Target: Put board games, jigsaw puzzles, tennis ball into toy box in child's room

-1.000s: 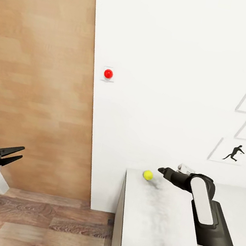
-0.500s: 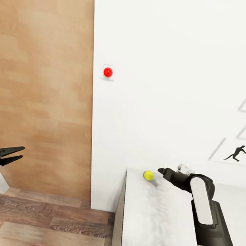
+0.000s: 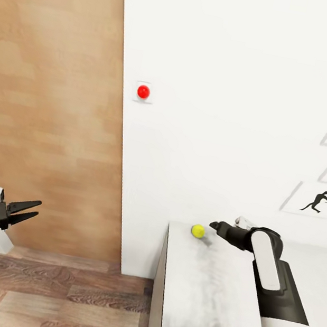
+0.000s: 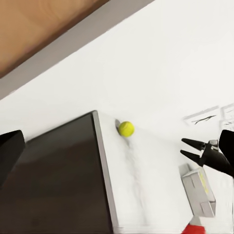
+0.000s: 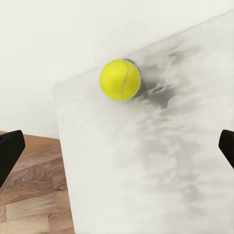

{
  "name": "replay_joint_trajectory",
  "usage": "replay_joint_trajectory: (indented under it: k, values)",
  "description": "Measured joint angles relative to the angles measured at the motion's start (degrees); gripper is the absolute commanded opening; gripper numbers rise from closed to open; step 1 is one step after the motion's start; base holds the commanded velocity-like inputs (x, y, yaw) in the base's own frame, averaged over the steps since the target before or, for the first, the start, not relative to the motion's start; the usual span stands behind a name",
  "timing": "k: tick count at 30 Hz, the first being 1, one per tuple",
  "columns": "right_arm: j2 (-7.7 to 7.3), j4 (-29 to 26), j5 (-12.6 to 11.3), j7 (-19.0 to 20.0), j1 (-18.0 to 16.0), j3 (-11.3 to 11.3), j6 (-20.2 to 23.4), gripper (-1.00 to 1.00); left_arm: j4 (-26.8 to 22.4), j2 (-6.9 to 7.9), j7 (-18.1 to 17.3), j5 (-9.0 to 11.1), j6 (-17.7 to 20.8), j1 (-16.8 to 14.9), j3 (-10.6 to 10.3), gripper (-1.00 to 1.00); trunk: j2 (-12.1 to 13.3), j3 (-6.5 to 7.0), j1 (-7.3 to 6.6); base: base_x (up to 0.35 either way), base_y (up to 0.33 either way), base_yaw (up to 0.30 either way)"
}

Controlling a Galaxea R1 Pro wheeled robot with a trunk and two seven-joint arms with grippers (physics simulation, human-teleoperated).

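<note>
The tennis ball [image 3: 197, 231] sits just right of centre in the head view, on the far left corner of the table [image 3: 204, 299], close to the white wall [image 3: 225, 88] and not far from the table's left edge. In the right wrist view the ball [image 5: 120, 79] lies in the upper middle of the frame, with its shadow on the grey top beside it and wood floor [image 3: 54, 294] showing beyond the edge at lower left.

The right hand [image 3: 215, 227] hovers just right of the ball, near it but apart, its tips pointing at it. In the left wrist view, at the right edge, the right hand [image 4: 189, 148] shows its two fingers spread with nothing between them. The left hand [image 3: 29, 209] hangs at lower left of the head view, well apart from the table, partly open and holding nothing.

The step in hand looks like the pick-up of the ball. To do it well, I judge the right hand should come in low, so the fingers pass either side of the ball at its widest part, and close gently. A nudge before the grip would likely roll the ball toward the wall or off the nearby edge, so the approach should be slow and straight along the line of the fingers, with the ball centred in the gap before closing
</note>
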Motion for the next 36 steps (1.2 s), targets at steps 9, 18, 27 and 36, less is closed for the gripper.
replay_joint_trajectory:
  k: [9, 18, 27, 36]
  values:
    - [-0.01, 4.66, 0.18, -0.04, -2.70, 0.02, 0.00, 1.00, 0.09, 0.08, 0.03, -0.02, 0.00, 0.05, -5.82, 1.00, -0.01, -0.82, 0.00, 0.000, 0.000, 0.000]
    - [-0.03, 5.51, 0.22, -0.05, -4.24, 0.02, 0.00, 1.00, 0.21, 0.08, 0.17, -0.05, 0.01, -0.23, -6.84, 1.00, -0.01, -1.15, 0.00, 0.000, 0.000, 0.000]
    - [0.05, 5.75, 0.21, -0.20, -5.10, 0.10, 0.00, 1.00, 0.24, 0.33, 0.22, -1.16, 0.01, -0.63, -6.86, 1.00, -0.01, -1.17, -0.01, 0.000, 0.000, 0.000]
    - [0.85, 10.16, 0.23, -0.39, -10.32, 1.94, 0.00, 1.00, 0.24, 1.67, 0.22, -1.67, 0.01, -0.73, -6.91, 1.00, -0.01, -1.17, 0.00, 0.000, 0.000, 0.000]
